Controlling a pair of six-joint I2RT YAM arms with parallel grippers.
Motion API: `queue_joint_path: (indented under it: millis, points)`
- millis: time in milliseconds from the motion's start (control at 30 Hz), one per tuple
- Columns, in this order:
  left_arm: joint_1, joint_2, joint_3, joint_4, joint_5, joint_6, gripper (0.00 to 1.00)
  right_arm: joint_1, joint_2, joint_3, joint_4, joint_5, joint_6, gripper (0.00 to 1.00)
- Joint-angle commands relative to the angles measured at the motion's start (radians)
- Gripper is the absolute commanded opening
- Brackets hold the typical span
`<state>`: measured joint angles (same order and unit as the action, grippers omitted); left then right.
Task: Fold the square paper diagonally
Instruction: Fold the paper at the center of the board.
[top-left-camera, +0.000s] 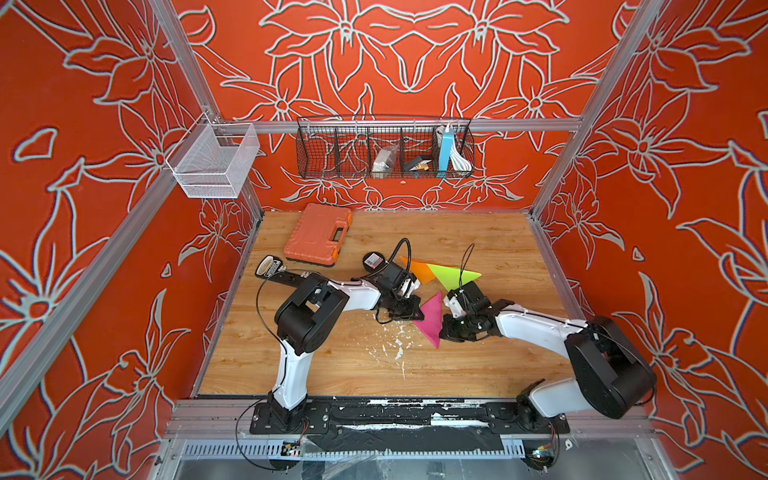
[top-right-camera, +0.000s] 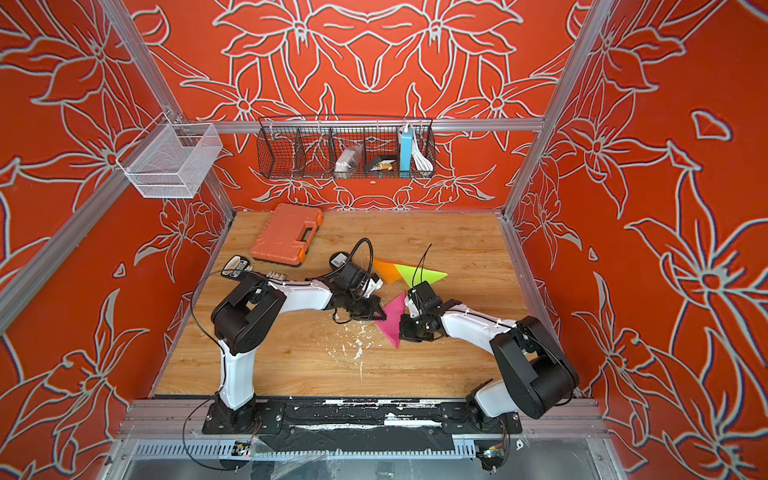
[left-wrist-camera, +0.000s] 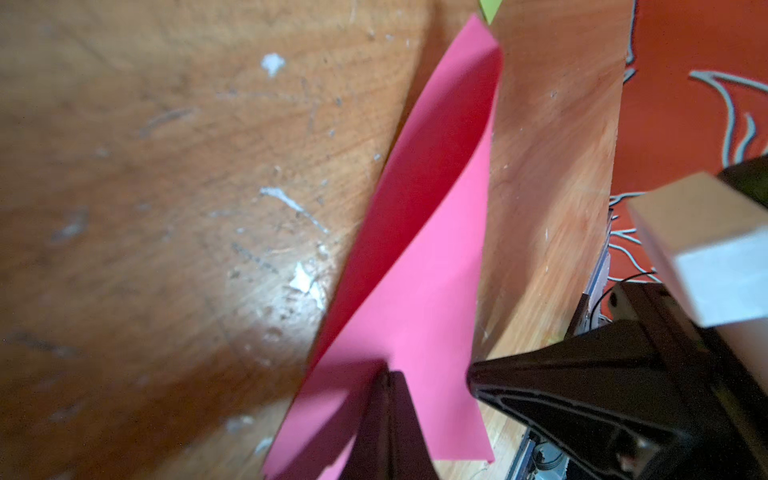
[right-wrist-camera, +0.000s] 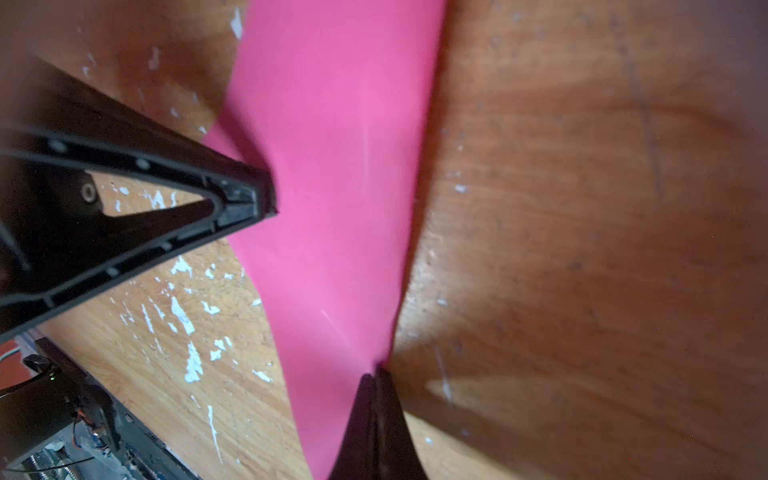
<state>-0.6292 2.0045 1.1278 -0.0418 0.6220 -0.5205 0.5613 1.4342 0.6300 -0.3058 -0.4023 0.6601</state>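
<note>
Pink paper, left gripper pinching one edge, right gripper the opposite

L hand, R hand, both clamped, 2 arms reaching inward

Robot lab cell. You are looking at:
- aluminium frame boxing in the bay
- red floral walls on three sides
- wood table
- left arm and right arm, bolted to a front rail
- black wire basket holding a cable
- white mesh basket
- orange tool case
</note>
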Motion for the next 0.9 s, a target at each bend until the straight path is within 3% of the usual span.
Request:
queue_joint_path:
  millis: [0,200,467,633,867]
  points:
    - [-0.012,0.048,-0.006,-0.093,-0.045,0.016,0.00,0.005,-0.033,-0.010,-0.047,0.005,0.001,0.00]
    - [-0.012,0.054,-0.001,-0.095,-0.044,0.017,0.00,0.007,-0.110,-0.033,0.106,-0.055,0.125,0.00]
    - [-0.012,0.054,0.000,-0.099,-0.044,0.020,0.00,0.011,0.009,-0.039,0.218,-0.079,0.174,0.00]
    - [-0.012,0.055,0.001,-0.103,-0.042,0.021,0.00,0.026,0.052,-0.055,0.147,-0.045,0.125,0.00]
    - [-0.012,0.053,0.003,-0.113,-0.056,0.027,0.00,0.025,-0.051,-0.138,0.032,0.022,0.073,0.00]
